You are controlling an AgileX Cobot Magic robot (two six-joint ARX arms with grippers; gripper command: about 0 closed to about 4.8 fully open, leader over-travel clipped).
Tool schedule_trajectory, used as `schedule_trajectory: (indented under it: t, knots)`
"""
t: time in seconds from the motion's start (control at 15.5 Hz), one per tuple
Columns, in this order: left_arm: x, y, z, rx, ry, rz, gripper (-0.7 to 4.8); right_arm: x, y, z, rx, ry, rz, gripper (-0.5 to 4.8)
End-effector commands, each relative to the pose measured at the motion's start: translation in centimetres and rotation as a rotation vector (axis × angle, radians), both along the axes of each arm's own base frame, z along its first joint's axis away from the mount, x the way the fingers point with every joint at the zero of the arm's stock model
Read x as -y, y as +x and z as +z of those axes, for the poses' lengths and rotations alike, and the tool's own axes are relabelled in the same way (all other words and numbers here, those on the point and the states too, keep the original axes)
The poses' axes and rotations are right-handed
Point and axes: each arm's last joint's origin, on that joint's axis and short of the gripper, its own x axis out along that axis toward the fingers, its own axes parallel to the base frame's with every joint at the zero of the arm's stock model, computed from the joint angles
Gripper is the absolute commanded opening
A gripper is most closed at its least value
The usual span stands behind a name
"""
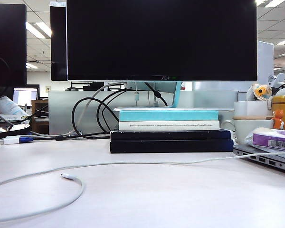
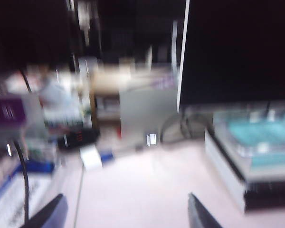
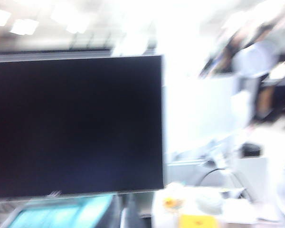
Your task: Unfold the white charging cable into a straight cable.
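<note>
White charging cable (image 1: pixel 133 164): lies slack across lower frame of surface (image 1: pixel 180 194), plug end curled back lower left, unstraightened because unheld; left gripper (image 2: pixel 126 216) fingers spread, empty; right gripper in view, fingers closed.

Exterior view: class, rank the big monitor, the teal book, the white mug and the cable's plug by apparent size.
1. Big monitor
2. Teal book
3. White mug
4. Plug of the white charging cable, though nearest the camera.
</note>
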Motion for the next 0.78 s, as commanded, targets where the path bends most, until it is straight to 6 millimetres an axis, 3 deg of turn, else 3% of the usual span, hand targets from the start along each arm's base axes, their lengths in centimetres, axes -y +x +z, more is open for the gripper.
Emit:
schedule_trajectory:
  t: [0.06, 0.13, 0.32, 0.45, 0.65, 0.78]
  knots:
    - [-0.1, -1.6, -1.7, 0.103, -0.03, 0.0, 1.92, 0.0, 0.0, -4.9, 0.028, 0.096, 0.017, -0.05]
    - [0.0, -1.3, -2.0, 0.078, -0.074, -0.012, 1.42, 0.1, 1.0, -8.0, 0.001, 0.171, 0.049, -0.05]
    - [-0.1, -0.5, -3.9, 0.022, -0.093, 0.024, 1.06, -0.1, 3.7, -13.5, -0.028, 0.281, 0.181, -0.05]
    - [-0.1, 0.2, -5.5, -0.013, -0.083, 0.045, 0.04, -0.1, 4.4, -15.2, -0.062, 0.284, 0.173, -0.05]
    - [-0.1, 1.3, -8.8, -0.095, 0.005, 0.044, -0.06, 0.3, 5.1, -17.4, -0.142, 0.246, 0.022, -0.05]
    - [-0.1, 1.5, -9.6, -0.115, 0.028, 0.044, -0.06, 0.8, 5.2, -18.6, -0.233, 0.275, -0.134, -0.05]
